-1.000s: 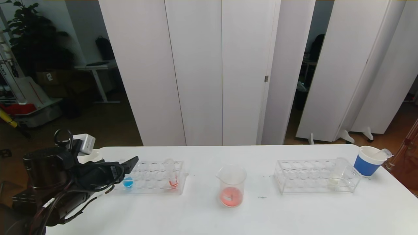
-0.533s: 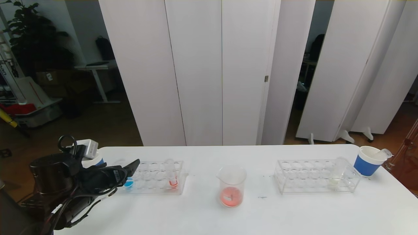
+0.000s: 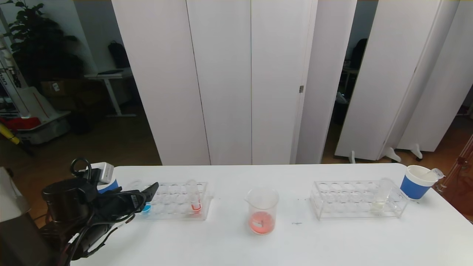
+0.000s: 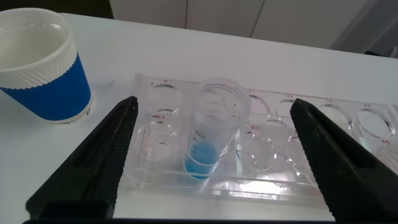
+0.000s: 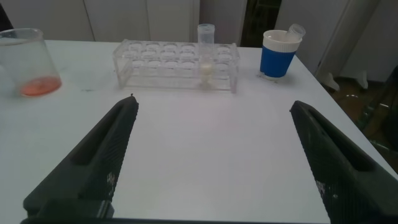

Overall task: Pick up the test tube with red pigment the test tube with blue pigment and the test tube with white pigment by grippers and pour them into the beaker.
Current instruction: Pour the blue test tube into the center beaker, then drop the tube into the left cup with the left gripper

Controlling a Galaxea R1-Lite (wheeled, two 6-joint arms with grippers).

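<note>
White bench holding two clear plastic racks, one slim clear blue-liquid tube racked between the spread fingers of the black left tool, one orange-red tube, one cream-white tube in the right rack, one clear glass beaker at centre with red liquid, two blue-sleeved paper cups; right tool released, above bare bench.

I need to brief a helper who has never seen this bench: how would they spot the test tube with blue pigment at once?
Start at the clear rack on the robot's left half of the white table. The test tube with blue pigment stands upright at the end nearest the blue-sleeved paper cup. Its bright blue liquid sets it apart from the rack's orange-red tube.
</note>
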